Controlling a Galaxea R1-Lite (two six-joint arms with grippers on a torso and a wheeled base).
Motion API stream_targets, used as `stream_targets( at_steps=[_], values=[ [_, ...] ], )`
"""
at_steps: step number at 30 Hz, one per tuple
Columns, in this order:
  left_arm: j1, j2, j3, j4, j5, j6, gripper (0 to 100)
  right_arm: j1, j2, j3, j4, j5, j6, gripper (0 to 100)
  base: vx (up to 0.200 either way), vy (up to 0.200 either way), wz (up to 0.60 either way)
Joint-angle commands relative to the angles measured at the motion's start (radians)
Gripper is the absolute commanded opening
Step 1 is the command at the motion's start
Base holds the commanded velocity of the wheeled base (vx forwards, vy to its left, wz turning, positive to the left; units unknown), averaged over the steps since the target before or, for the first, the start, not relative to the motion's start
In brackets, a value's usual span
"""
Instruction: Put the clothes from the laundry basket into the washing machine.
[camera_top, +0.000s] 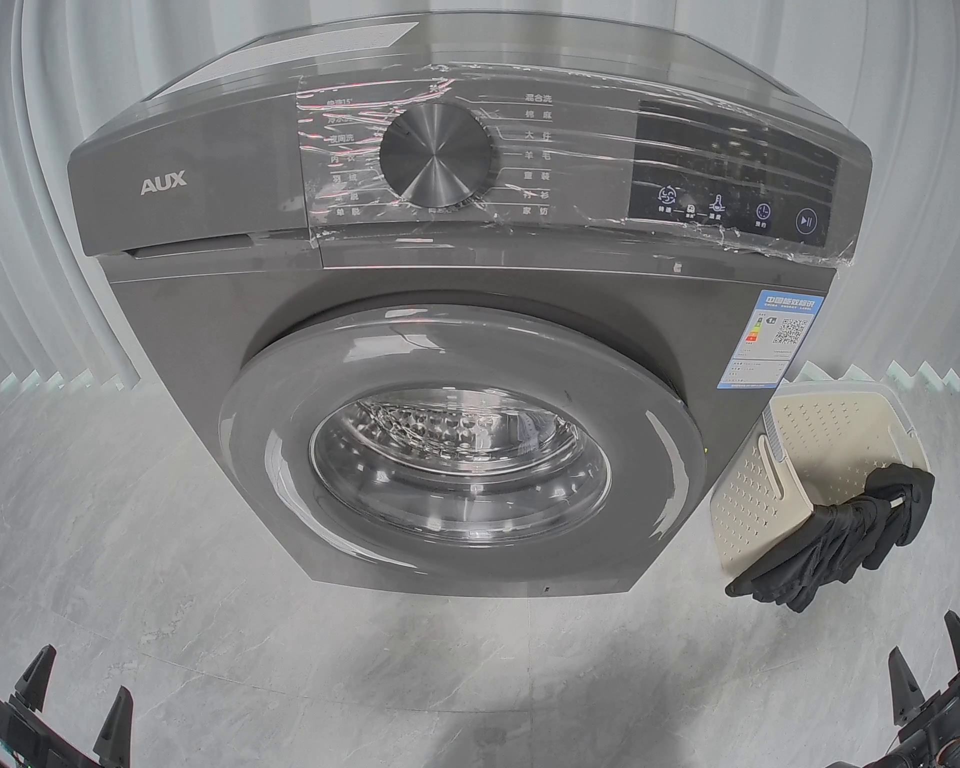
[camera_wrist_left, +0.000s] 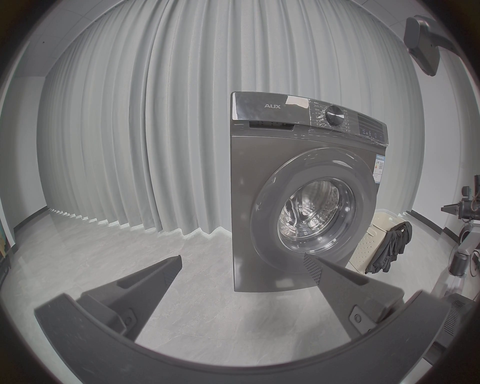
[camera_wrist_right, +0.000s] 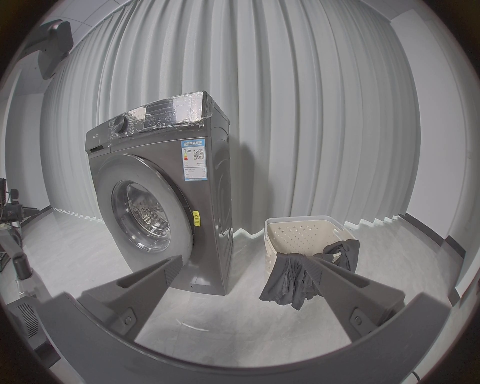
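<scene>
Head view. Centre frame: grey washing machine (camera_top: 450, 300), round door (camera_top: 460, 460) shut, steel drum seen through the glass. Upper left of its front: a white brand logo (camera_top: 163, 183). Either side of the dial (camera_top: 437, 155): rows of small printed characters under wrinkled plastic film (camera_top: 560, 120). Right of those: dark display panel (camera_top: 735, 185) with white icons. Right edge of the front: blue-and-white energy label (camera_top: 782, 340) with a square code. Right of the machine, on the floor (camera_top: 150, 520): cream laundry basket (camera_top: 800, 450), black garment (camera_top: 840, 540) draped over its near rim and hanging outside. Bottom left corner: left gripper (camera_top: 78, 700), fingers spread wide, holding nothing, tips pointing up-frame. Bottom right corner: right gripper (camera_top: 928, 665), likewise spread and unloaded, well apart from the basket.

Left wrist view. Fingers wide apart, aimed at the machine's door; basket and garment just beside the machine's far side.

Right wrist view. Fingers wide apart, pointing between machine and basket. Energy label near the front's edge, a small yellow sticker (camera_wrist_right: 196, 218) lower on the same edge. Garment over the basket's front rim.
</scene>
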Motion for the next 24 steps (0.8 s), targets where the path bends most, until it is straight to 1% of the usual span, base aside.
stream_targets(
  at_steps=[1, 4, 5, 6, 7, 8, 9, 10, 11, 12, 13, 14, 15, 16, 18, 20, 21, 22, 23, 24],
  values=[
    [0.0, -0.018, 0.016, 0.0, 0.0, -0.001, 100, 0.002, -0.009, 0.018, 0.0, -0.007, 0.008, 100, 0.0, 0.0, 0.0],
    [0.0, -0.018, 0.016, 0.0, 0.0, -0.004, 100, 0.002, -0.009, 0.018, -0.002, -0.01, 0.009, 100, 0.0, 0.0, 0.0],
    [0.0, -0.018, 0.016, 0.0, 0.0, -0.004, 100, 0.002, -0.009, 0.005, -0.026, -0.003, 0.005, 100, 0.0, 0.0, 0.0],
    [0.0, -0.018, 0.016, 0.0, 0.0, -0.004, 100, 0.002, -0.013, -0.016, -0.041, -0.001, 0.008, 100, 0.0, 0.2, 0.0],
    [0.0, -0.018, 0.016, 0.0, -0.001, -0.009, 100, 0.005, -0.009, -0.085, -0.051, -0.004, 0.025, 100, 0.0, 0.2, 0.0],
    [0.0, -0.018, 0.016, 0.0, -0.001, -0.009, 100, 0.005, -0.007, -0.094, -0.051, -0.004, 0.026, 100, 0.0, 0.2, 0.0],
    [0.0, -0.018, 0.016, 0.0, -0.001, -0.006, 100, 0.008, 0.007, -0.173, -0.046, -0.003, 0.035, 100, 0.0, 0.2, 0.0],
    [0.0, -0.018, 0.016, 0.0, -0.001, -0.001, 100, 0.008, 0.022, -0.202, -0.038, 0.0, 0.035, 100, 0.0, 0.2, 0.0],
    [0.0, -0.018, 0.016, 0.0, -0.001, -0.003, 100, 0.008, 0.056, -0.231, -0.021, 0.006, 0.034, 100, 0.0, 0.2, 0.0],
    [0.0, -0.018, 0.016, 0.0, -0.001, -0.003, 100, 0.008, 0.056, -0.231, -0.021, 0.006, 0.034, 100, 0.0, 0.0, 0.0],
    [0.0, -0.018, 0.016, 0.0, -0.001, 0.001, 100, 0.01, 0.114, -0.252, 0.006, 0.04, 0.034, 100, 0.0, 0.0, 0.0],
    [0.0, -0.018, 0.016, 0.0, -0.001, 0.001, 100, 0.01, 0.145, -0.254, 0.011, 0.074, 0.032, 100, 0.0, 0.0, 0.0],
    [0.0, -0.018, 0.016, 0.0, -0.001, 0.001, 100, 0.01, 0.145, -0.254, 0.011, 0.074, 0.032, 100, 0.0, 0.0, 0.0],
    [0.0, -0.018, 0.016, 0.0, -0.001, -0.001, 100, 0.008, 0.214, -0.254, 0.008, 0.146, 0.032, 100, 0.0, 0.0, 0.0],
    [0.0, -0.018, 0.016, 0.0, -0.001, -0.001, 100, 0.008, 0.292, -0.255, -0.002, 0.215, 0.026, 100, 0.0, 0.0, 0.0],
    [0.0, -0.018, 0.016, 0.0, -0.001, 0.001, 100, 0.011, 0.358, -0.257, -0.003, 0.299, 0.002, 100, 0.0, 0.0, 0.0],
    [0.0, -0.018, 0.016, 0.0, -0.001, 0.001, 100, 0.011, 0.358, -0.257, -0.003, 0.299, 0.002, 100, 0.0, 0.0, 0.0],
    [0.0, -0.018, 0.016, 0.0, -0.001, 0.001, 100, 0.011, 0.426, -0.258, -0.003, 0.416, -0.06, 100, 0.0, 0.0, 0.0],
    [0.0, -0.018, 0.016, 0.0, 0.0, 0.001, 100, 0.008, 0.459, -0.26, -0.005, 0.457, -0.08, 100, 0.0, 0.0, 0.0],
    [0.0, -0.018, 0.016, 0.0, -0.001, 0.001, 100, 0.005, 0.507, -0.262, -0.011, 0.49, -0.098, 100, 0.0, 0.0, 0.0]
  ],
)
